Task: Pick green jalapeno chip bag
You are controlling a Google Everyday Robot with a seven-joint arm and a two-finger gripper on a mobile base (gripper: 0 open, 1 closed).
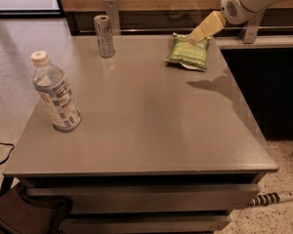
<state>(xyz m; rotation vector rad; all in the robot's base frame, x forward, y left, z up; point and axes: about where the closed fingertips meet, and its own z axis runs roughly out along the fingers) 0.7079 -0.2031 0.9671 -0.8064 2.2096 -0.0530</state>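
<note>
Camera view, step in hand: the approach to the green jalapeno chip bag [188, 56]. The bag is not yet grasped and lies flat on the table [146, 130].
Camera view, gripper: the gripper [199, 33] hangs at the upper right, angled down and to the left from the white arm [249, 1]. Its tip is over the bag's far top edge. It does not touch the bag; whether it is open or closed cannot be told.
Camera view, task thing: the bag rests near the table's far right corner, well apart from the other two items. Its white edge faces toward the camera.
Camera view, shadow: the arm's shadow [219, 84] falls on the table just in front of the bag, which suggests the gripper is above the surface.
Camera view, next move: judged from this pose, the gripper needs to come down onto the bag and close across its crinkly body or top edge. The bag is thin and light, so a shallow grip could slip or push it toward the table's edge.
Camera view, water bottle [56, 94]: upright at the left, white cap on, clear with a label. The fill level is hard to read.
Camera view, silver can [104, 35]: upright at the far edge. Whether it is opened cannot be told.
Camera view, bag contents: it looks puffed and sealed, and nothing has spilled around it.
</note>
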